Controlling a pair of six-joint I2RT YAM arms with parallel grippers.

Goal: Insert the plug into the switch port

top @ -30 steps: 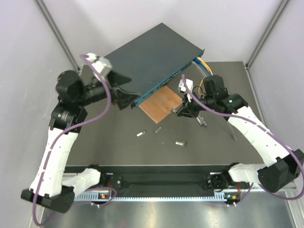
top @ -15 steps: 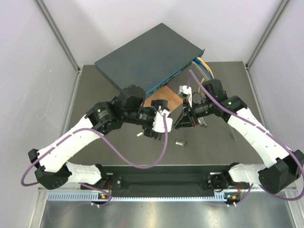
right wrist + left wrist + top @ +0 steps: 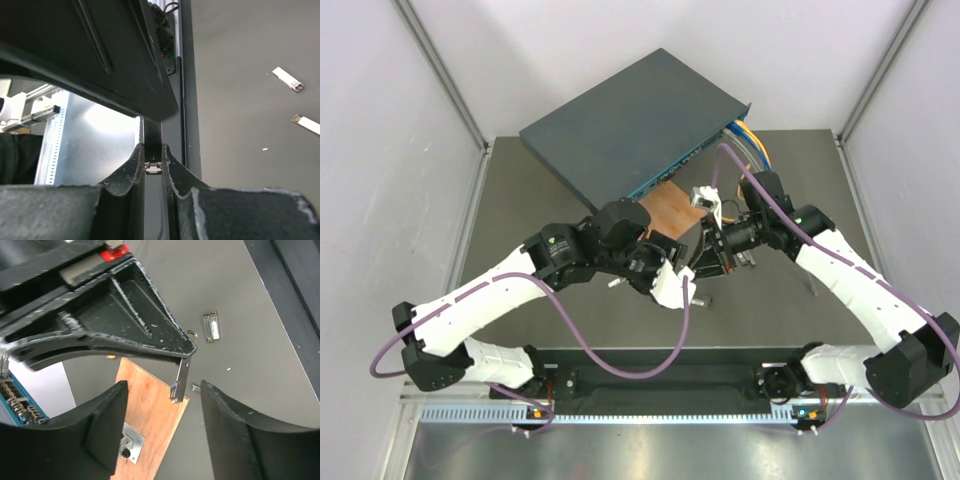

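Matte dark grey tabletop (image 3: pixel 520 230), enclosed by pale walls, top view with two wrist views.

**Switch** (image 3: pixel 620 120): large flat rectangular box of dark blue-grey metal, set askew at the far middle of the table. Its long teal face (image 3: pixel 690 160) turns toward the near right and carries a row of small sockets. Orange and blue cables (image 3: pixel 750 140) enter at its right end.

**Wooden square** (image 3: pixel 665 208): thin, brown and grained, lying just beside the teal face. A small bright metal bracket (image 3: pixel 131 445) sits on it.

**Right gripper** (image 3: pixel 152 155): black fingers pinched tight on the plug (image 3: pixel 181 375), a slim silver metal strip. The plug hangs down from the fingertips above the near edge of the wooden square, apart from the sockets.

**Left gripper** (image 3: pixel 162 405): jaws spread with nothing between them, close beside the right gripper, with the plug's tip seen through their gap.

**Loose metal connectors** (image 3: pixel 287 79): small, flat and silvery, scattered on the bare table.
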